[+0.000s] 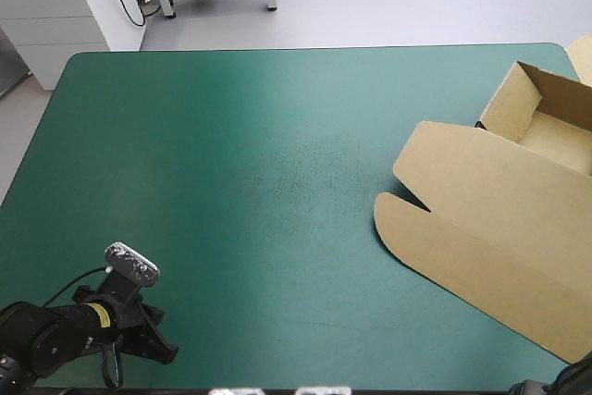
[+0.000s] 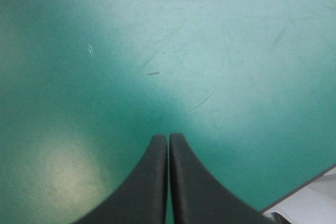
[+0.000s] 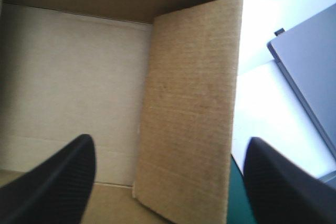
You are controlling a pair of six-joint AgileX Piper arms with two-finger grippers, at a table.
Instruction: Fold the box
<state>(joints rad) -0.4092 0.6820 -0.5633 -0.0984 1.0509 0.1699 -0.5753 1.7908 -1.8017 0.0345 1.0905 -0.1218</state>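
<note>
The box (image 1: 490,219) lies on the right side of the table (image 1: 231,136), running past its right edge. It is an open tray (image 1: 546,108) with raised walls at the far end, and its lid (image 1: 462,201) lies flat on the teal-green cover nearer the robot (two rounded tabs face the table's middle). The right gripper (image 3: 170,139) hovers over the tray with its black fingers spread wide, and one flap (image 3: 189,108) of the box stands ahead between them. The left gripper (image 2: 168,136) is well apart from the box, fingers pressed together over bare cover.
</note>
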